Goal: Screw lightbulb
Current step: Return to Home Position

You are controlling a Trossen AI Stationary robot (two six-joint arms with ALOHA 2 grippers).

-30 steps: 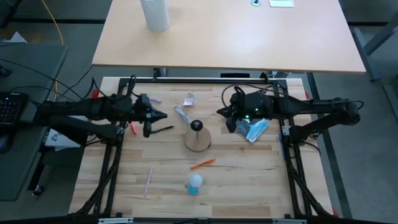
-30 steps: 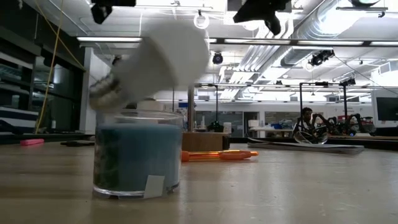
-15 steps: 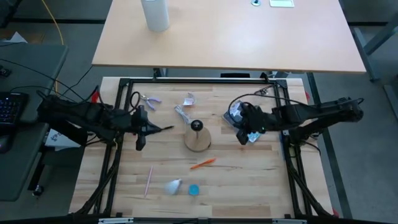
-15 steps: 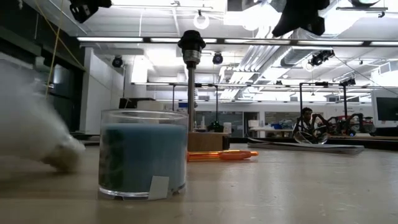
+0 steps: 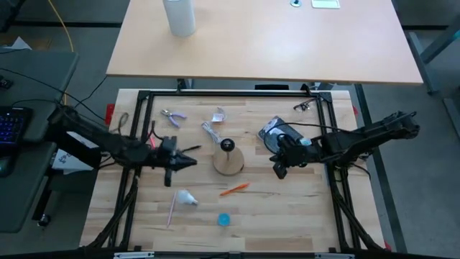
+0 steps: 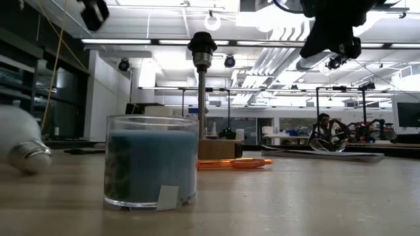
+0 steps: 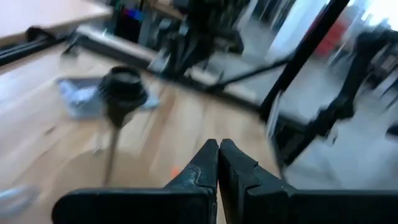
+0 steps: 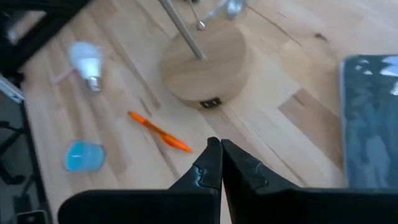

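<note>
The lightbulb [image 5: 187,197] lies on its side on the wood table, left of the blue cup [image 5: 224,219]. It also shows in the low view [image 6: 23,147] and the right wrist view [image 8: 87,59]. The lamp stand has a round wooden base [image 5: 228,162] and a black socket [image 6: 202,46] on a thin post. My left gripper [image 5: 195,162] is shut and hangs left of the stand, pointing at it. My right gripper [image 5: 279,173] is shut and hangs right of the stand, tipped down. Neither holds anything.
An orange pen [image 5: 235,189] lies just in front of the wooden base. A pink stick [image 5: 172,207] lies near the bulb. Pliers [image 5: 171,115], crumpled wrap [image 5: 215,115] and a shiny packet [image 5: 272,129] lie toward the far edge. A white cylinder [image 5: 180,16] stands on the far table.
The lightbulb has fallen off the top of the blue cup and rolled left across the table, ending on its side. Both grippers have moved toward the near edge and come lower, staying shut; the right one has also tipped further down.
</note>
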